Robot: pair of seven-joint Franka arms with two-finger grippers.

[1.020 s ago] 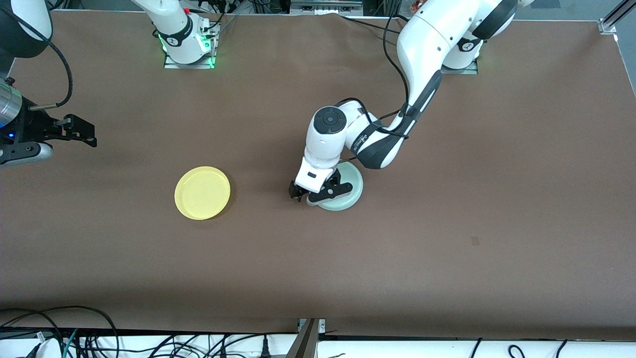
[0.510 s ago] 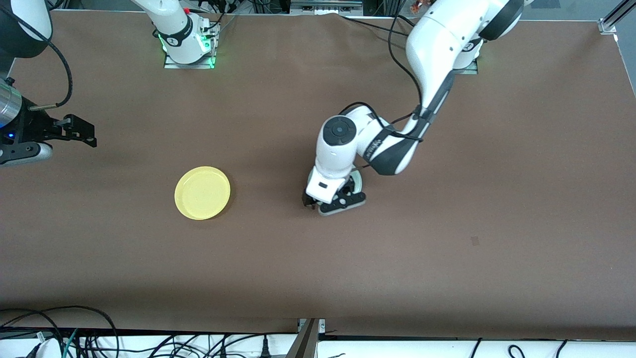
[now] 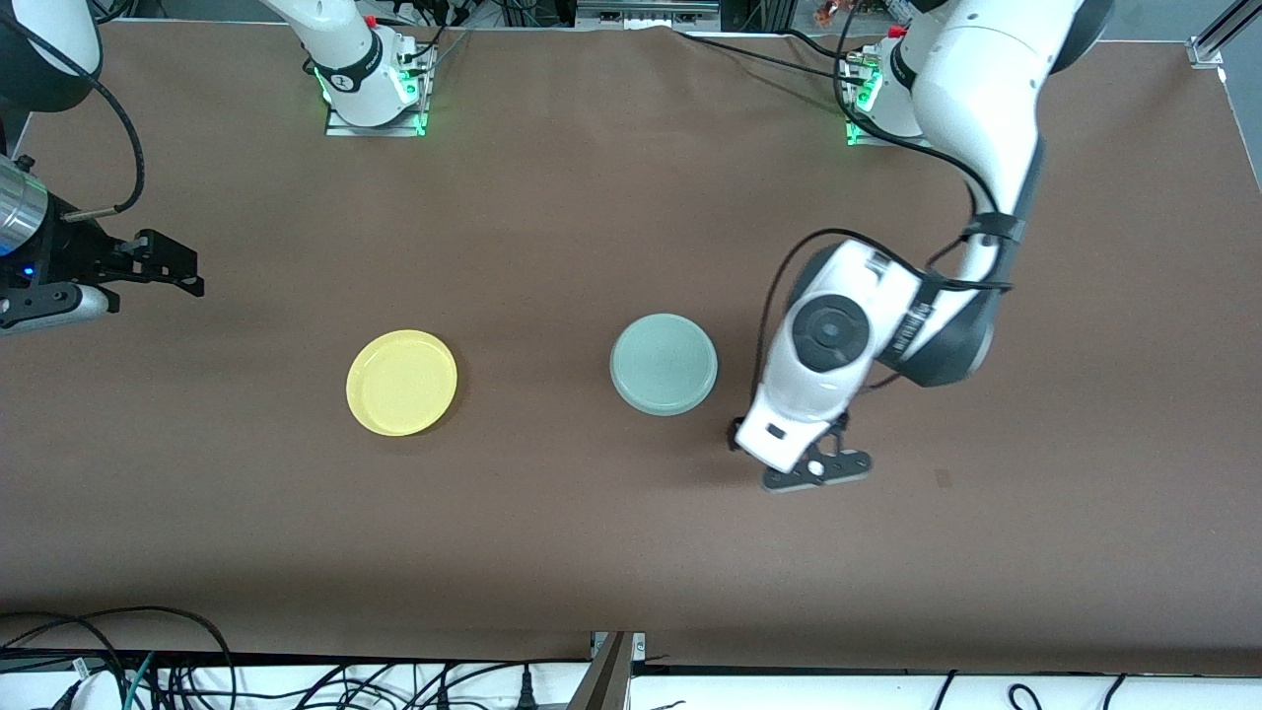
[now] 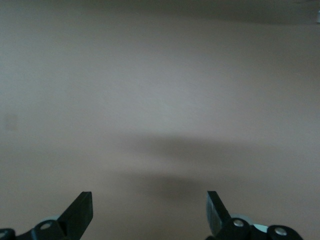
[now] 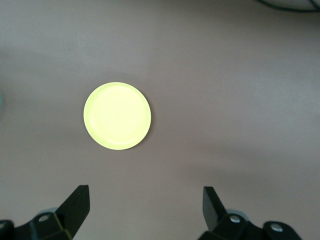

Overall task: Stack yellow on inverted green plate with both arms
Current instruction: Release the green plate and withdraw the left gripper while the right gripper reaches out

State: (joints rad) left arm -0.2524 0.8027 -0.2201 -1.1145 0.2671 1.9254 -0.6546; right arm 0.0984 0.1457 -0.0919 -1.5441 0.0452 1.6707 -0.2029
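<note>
The yellow plate [image 3: 401,382] lies rim up on the brown table, toward the right arm's end. It also shows in the right wrist view [image 5: 117,116]. The pale green plate [image 3: 664,364] lies flat beside it near the middle, its ringed underside up. My left gripper [image 3: 804,463] is open and empty, low over bare table beside the green plate, toward the left arm's end. Its wrist view shows only table between the fingers [image 4: 149,212]. My right gripper [image 3: 182,271] is open and empty, high over the right arm's end of the table [image 5: 145,207].
The brown table mat [image 3: 631,552] is bare around both plates. The arm bases [image 3: 370,94] stand along the table's edge farthest from the front camera. Cables [image 3: 148,661] lie along the nearest edge.
My left gripper, already open over the green plate, swung away toward the left arm's end. The plate still lies flat. The right gripper barely shifted.
</note>
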